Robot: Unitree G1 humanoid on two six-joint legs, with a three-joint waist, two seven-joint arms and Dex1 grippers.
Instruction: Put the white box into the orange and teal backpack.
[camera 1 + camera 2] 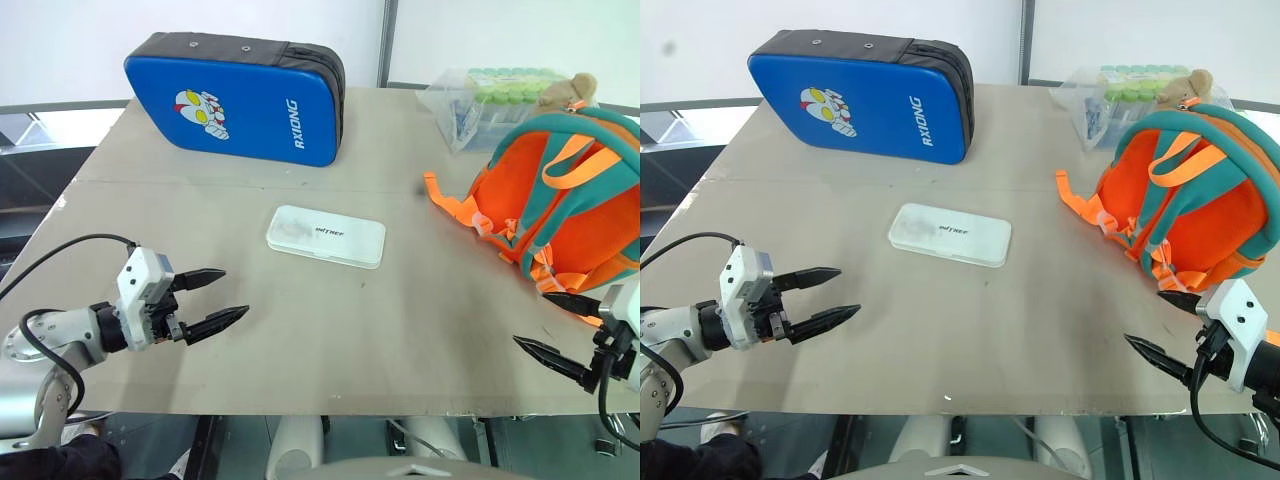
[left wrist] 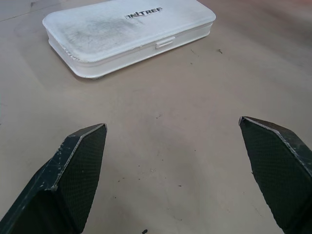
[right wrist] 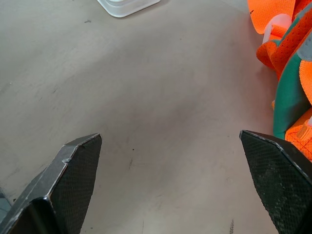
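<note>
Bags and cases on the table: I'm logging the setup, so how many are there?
4: blue padded case at the far left, orange and teal backpack at the right, white box lying flat mid-table, clear bag of green-capped tubes behind the backpack.

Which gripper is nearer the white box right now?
Left. The left gripper sits open just short of the white box; the right gripper is open farther off, beside the backpack.
</note>
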